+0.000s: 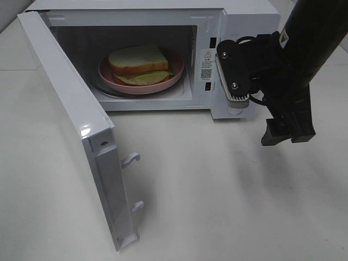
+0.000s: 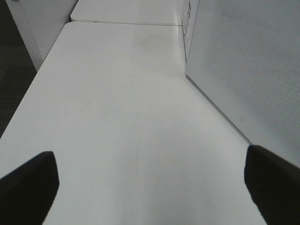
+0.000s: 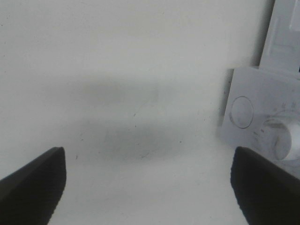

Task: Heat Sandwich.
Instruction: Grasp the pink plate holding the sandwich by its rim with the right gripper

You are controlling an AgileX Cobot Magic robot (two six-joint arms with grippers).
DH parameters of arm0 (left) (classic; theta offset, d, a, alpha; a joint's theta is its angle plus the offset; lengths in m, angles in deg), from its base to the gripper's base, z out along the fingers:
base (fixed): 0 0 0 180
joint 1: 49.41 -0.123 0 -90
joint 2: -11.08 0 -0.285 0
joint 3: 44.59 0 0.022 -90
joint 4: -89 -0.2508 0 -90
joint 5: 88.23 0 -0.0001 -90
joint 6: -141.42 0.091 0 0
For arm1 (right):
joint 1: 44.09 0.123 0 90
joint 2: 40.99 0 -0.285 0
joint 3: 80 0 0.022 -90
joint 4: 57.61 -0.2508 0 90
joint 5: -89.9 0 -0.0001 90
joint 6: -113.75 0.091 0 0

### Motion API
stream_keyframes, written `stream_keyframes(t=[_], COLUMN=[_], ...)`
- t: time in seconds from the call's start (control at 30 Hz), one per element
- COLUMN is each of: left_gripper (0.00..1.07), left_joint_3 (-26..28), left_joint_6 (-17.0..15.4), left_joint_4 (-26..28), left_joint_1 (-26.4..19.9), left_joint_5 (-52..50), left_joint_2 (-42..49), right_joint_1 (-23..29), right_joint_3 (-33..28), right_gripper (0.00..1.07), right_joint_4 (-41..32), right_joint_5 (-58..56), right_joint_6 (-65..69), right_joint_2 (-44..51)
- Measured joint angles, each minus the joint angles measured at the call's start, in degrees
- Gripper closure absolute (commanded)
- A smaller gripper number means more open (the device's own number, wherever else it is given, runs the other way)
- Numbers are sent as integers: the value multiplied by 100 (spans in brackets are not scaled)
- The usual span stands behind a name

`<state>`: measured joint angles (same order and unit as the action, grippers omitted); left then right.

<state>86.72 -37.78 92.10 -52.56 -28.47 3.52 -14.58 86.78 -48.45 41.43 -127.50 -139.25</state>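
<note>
Sandwich [image 1: 138, 61] on pink plate [image 1: 163, 87] inside microwave [image 1: 244, 22] cavity, placed for heating. Door [image 1: 70, 109] stands wide (shutting it likely next). Right gripper [image 1: 286, 135] before microwave's control panel, jaws apart, empty. Left gripper [image 2: 150, 187] beside microwave door, jaws apart, empty.

We see a plain white tabletop [image 1: 228, 196] carrying a white microwave [image 1: 247, 22] toward its far side. The microwave's door [image 1: 65, 109] stands swung wide open above the tabletop.
</note>
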Motion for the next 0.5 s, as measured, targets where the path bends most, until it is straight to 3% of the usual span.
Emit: stream_keyframes(t=[0.5], left_gripper=[5], left_joint_3=[0], left_joint_6=[0], left_joint_4=[0], left_joint_1=[0], left_joint_5=[0], left_joint_2=[0], right_joint_1=[470], right_joint_3=[602], right_gripper=[19], right_joint_4=[-23], right_joint_5=[269], right_joint_6=[-206], right_joint_2=[-441])
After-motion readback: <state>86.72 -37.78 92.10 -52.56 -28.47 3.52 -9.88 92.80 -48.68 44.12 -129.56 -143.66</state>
